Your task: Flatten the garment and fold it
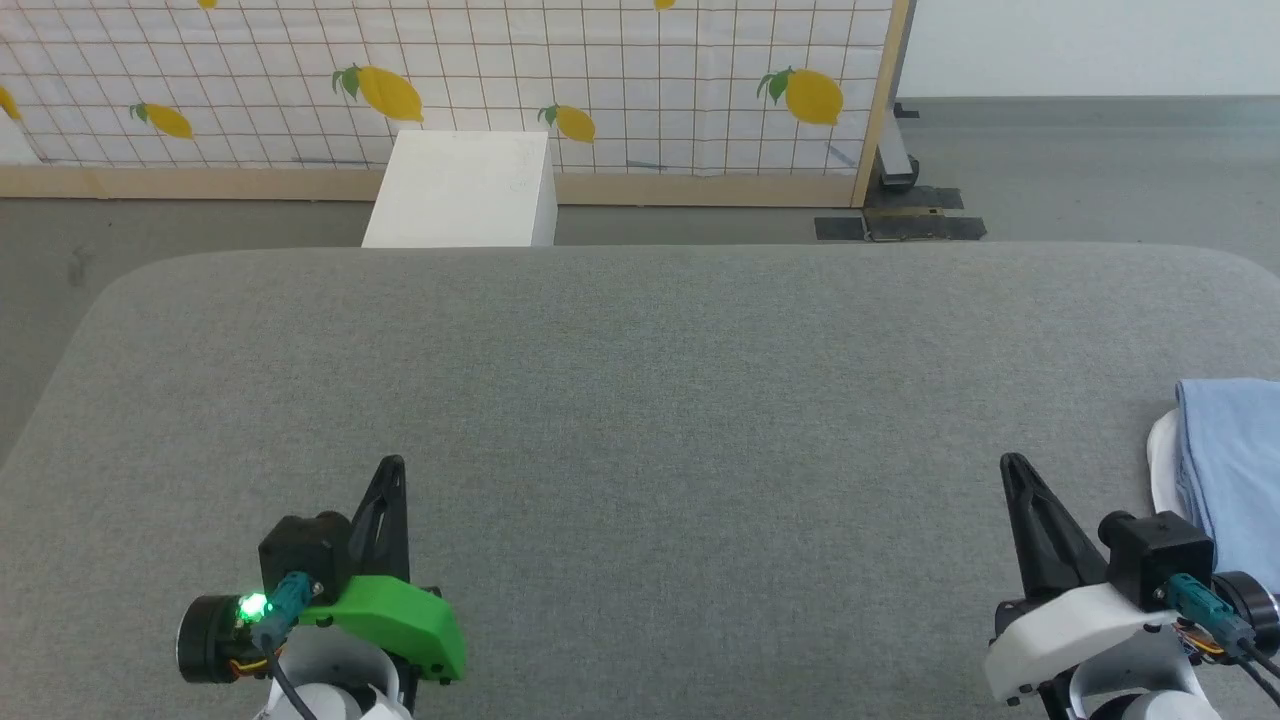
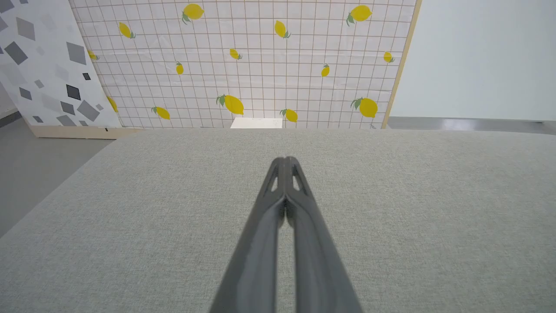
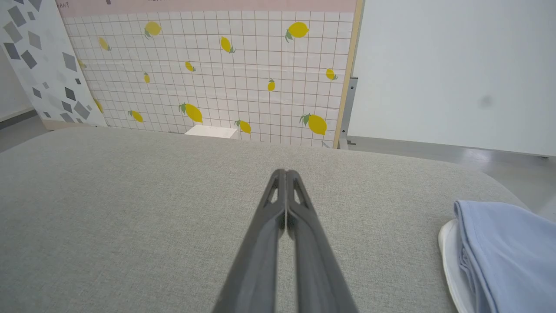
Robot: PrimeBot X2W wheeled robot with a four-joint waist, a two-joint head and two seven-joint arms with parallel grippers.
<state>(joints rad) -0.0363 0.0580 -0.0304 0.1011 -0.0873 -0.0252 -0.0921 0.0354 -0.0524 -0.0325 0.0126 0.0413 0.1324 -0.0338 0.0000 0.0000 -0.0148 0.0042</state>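
The grey surface [image 1: 640,400] spans most of the frame. The garment [image 1: 1235,470], light blue with a white edge, lies on it at the right edge. The left end effector [image 1: 393,467], lower left, and the right end effector [image 1: 1012,462], lower right, are both clenched and empty.

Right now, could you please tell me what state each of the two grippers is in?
Left gripper: closed, fingers together, holding nothing.
Right gripper: closed, fingers together, holding nothing.
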